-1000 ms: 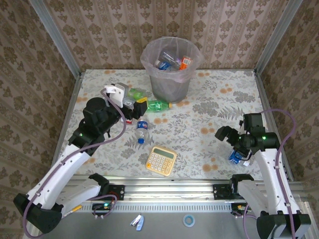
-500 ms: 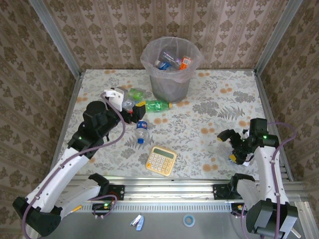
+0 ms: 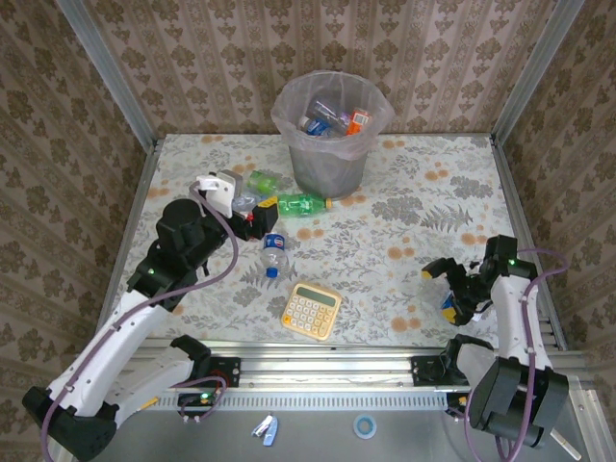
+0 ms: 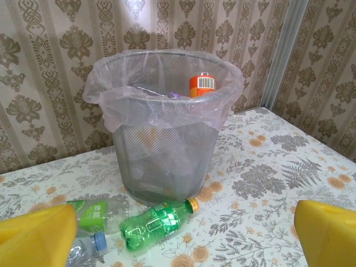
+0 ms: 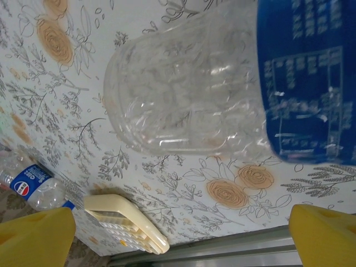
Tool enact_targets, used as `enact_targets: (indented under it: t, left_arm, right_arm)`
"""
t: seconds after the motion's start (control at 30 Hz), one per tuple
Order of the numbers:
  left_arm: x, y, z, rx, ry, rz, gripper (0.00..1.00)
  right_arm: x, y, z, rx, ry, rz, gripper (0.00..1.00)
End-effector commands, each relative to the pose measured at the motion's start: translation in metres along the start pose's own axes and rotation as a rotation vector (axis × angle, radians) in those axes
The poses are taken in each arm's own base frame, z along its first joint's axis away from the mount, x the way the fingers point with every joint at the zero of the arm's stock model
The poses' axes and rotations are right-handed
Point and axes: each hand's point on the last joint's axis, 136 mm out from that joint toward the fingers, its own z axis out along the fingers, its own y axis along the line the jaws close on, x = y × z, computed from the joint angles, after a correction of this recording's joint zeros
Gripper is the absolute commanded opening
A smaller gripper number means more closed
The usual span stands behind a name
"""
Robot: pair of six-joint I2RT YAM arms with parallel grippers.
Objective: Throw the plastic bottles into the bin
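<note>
Right gripper [image 3: 441, 289] lowered; blue-labelled bottle [image 5: 189, 89] lies just ahead.

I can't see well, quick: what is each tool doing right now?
Left tool: open, holding nothing.
Right tool: open, clear blue-labelled bottle close in front, not gripped.

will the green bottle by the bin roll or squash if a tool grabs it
Probably light: the green bottle looks empty. It lies on its side, so a push may roll it. Its thin, see-through wall would likely squash when squeezed.
</note>
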Motion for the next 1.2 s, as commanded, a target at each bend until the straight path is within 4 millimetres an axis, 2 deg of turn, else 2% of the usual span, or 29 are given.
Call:
enact_targets:
  t: [0.0, 0.3, 0.77, 0.97, 1.17]
  left_arm:
    - [0.0, 0.004, -0.003, -0.019, -0.007, 0.015, 1.0]
    - [0.0, 0.005, -0.003, -0.024, -0.01, 0.011, 1.0]
    - [0.002, 0.011, -0.002, -0.048, -0.006, 0.003, 1.0]
    - [0.001, 0.012, -0.003, -0.052, -0.01, 0.002, 1.0]
    - [0.001, 0.012, -0.001, -0.044, -0.014, -0.005, 1.0]
  right_arm:
    - [-0.005, -0.001, 0.001, -0.013, 0.006, 0.002, 1.0]
    - [-0.026, -0.005, 0.007, 0.012, -0.03, 0.04, 1.0]
    - [-0.058, -0.022, 0.04, 0.065, -0.051, 0.107, 1.0]
    - [-0.06, -0.018, 0.044, 0.036, -0.041, 0.113, 1.0]
    - [-0.046, -0.01, 0.026, 0.0, -0.059, 0.064, 1.0]
